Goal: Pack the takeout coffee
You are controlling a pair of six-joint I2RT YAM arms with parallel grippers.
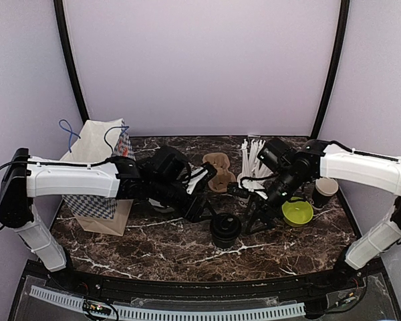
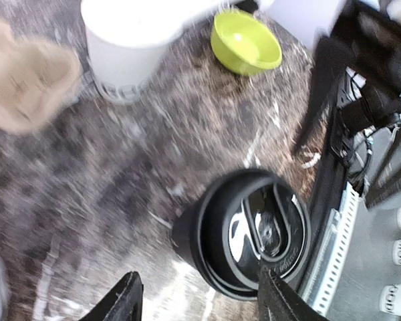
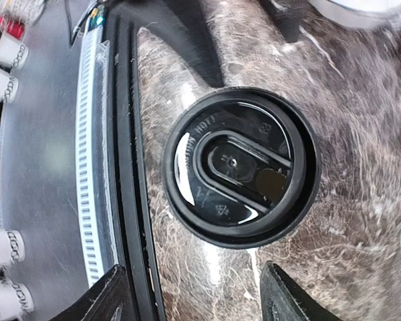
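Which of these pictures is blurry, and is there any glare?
Left wrist view: heavy blur smears the brown cardboard cup carrier, the white paper cup and the marble. Right wrist view: sharp, with white glare streaks on the glossy black plastic lid. Top external view: evenly lit, in focus, only soft shadows.

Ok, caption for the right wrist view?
Right gripper, jaws open, hovers over a lidded black coffee cup on the marble table near its front edge.

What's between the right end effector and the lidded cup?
Nothing visible. The lidded black cup stands on the bare marble table, just beyond the open right end effector, with clear space in between.
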